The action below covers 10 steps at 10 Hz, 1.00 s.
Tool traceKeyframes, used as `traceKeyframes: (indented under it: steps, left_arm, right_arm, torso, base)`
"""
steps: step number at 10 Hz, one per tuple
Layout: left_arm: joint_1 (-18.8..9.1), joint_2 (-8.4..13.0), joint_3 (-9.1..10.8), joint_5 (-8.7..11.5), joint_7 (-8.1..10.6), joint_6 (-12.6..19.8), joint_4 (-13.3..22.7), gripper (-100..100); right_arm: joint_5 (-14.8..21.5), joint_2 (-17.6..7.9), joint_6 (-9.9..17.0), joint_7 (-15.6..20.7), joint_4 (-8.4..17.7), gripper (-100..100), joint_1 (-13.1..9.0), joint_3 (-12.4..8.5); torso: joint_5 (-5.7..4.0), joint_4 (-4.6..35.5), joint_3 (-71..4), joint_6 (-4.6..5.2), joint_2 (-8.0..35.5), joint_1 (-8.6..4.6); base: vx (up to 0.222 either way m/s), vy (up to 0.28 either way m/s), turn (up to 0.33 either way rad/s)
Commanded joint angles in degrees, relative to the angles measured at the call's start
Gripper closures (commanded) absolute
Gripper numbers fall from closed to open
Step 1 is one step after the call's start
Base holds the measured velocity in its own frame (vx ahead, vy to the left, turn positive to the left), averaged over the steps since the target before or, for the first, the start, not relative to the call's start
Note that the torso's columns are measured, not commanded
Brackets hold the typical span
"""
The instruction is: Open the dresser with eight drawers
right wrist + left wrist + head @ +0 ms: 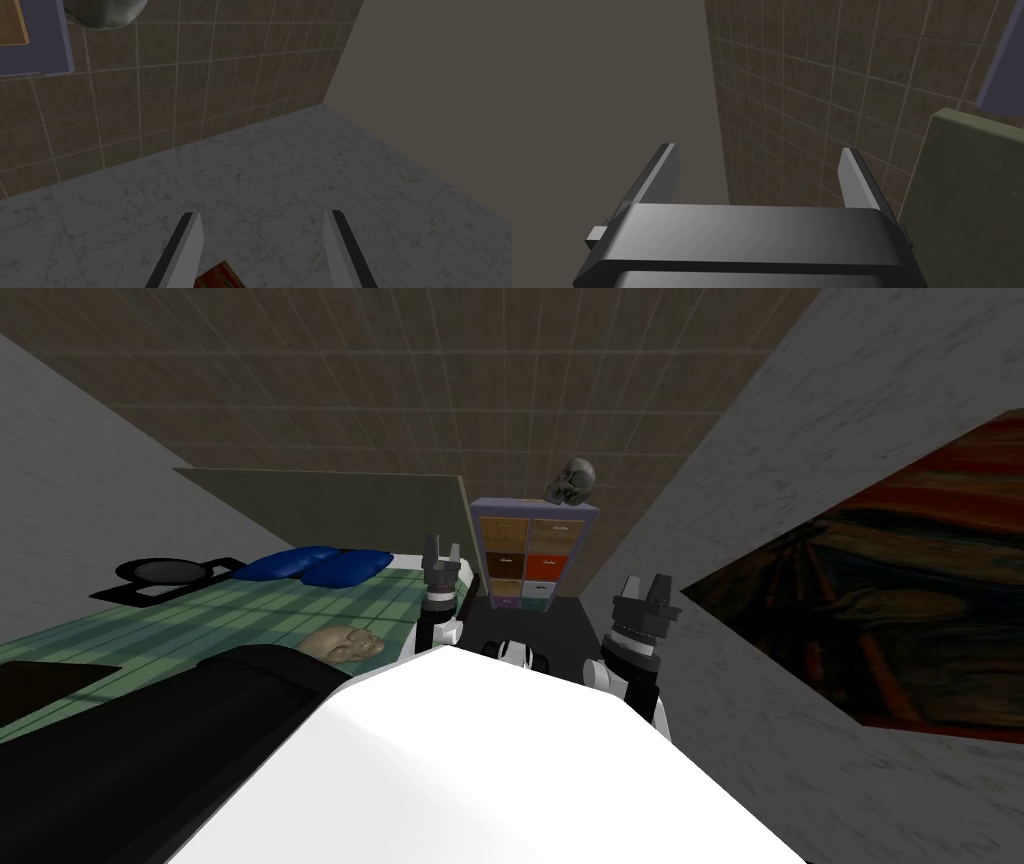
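Note:
The dresser [528, 553] stands ahead against the tiled wall, a purple frame holding eight drawer fronts in wood, orange, dark and white tones. A grey skull [572, 481] rests on its top. My left gripper [442, 546] is raised short of the dresser's left side, open and empty. My right gripper [645, 583] is held up to the right of the dresser, also open and empty. In the left wrist view the gripper [757, 150] has a purple dresser corner [1004, 60] off to one side. The right wrist view shows the gripper [262, 214], a dresser corner [30, 55] and the skull [105, 10].
A bed [200, 618] with a green checked cover lies to my left, with blue pillows [315, 565], a tan head-shaped object [343, 643] and an olive headboard [320, 493]. A large painting [880, 608] hangs on the marbled right wall. Dark floor [530, 628] lies before the dresser.

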Motion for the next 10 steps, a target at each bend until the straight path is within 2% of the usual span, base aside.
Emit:
traceKeyframes:
  steps: [1, 5, 6, 7, 10]
  left_arm:
    - [-0.5, 3.7, 0.13, 0.1, -0.08, -0.2, 2.2, -100]
    - [-1.5, 6.6, 0.41, 0.4, -0.26, -0.5, 7.0, -100]
    - [-1.8, 7.0, 0.49, 0.5, -0.32, -0.6, 8.5, -100]
    - [-1.8, 7.0, 0.49, 0.5, -0.32, -0.6, 8.5, -100]
    - [-2.7, 7.9, 0.76, 0.8, -0.49, -1.0, 13.1, -100]
  right_arm:
    - [0.0, 0.0, 0.0, 0.0, 0.0, 0, 0.0, 0.0]
    - [0.0, 0.0, 0.0, 0.0, 0.0, 0, 0.0, 0.0]
    - [0.0, 0.0, 0.0, 0.0, 0.0, 0, 0.0, 0.0]
    - [0.0, 0.0, 0.0, 0.0, 0.0, 0, 0.0, 0.0]
    - [0.0, 0.0, 0.0, 0.0, 0.0, 0, 0.0, 0.0]
  torso:
    - [-0.02, 1.9, -4.0, 0.0, 1.8, -0.11]
    - [-0.02, 2.7, -5.4, 0.0, 2.6, -0.08]
    - [-0.01, 2.7, -5.4, 0.0, 2.7, 0.0]
    - [0.0, 2.7, -5.4, 0.0, 2.7, 0.01]
    - [0.0, 2.7, -5.4, 0.0, 2.7, -0.01]
  base:
    - [0.059, -0.058, 0.004]
    - [0.072, -0.089, 0.004]
    - [0.088, -0.099, 0.002]
    - [0.064, -0.067, 0.004]
    - [0.077, -0.072, 0.002]
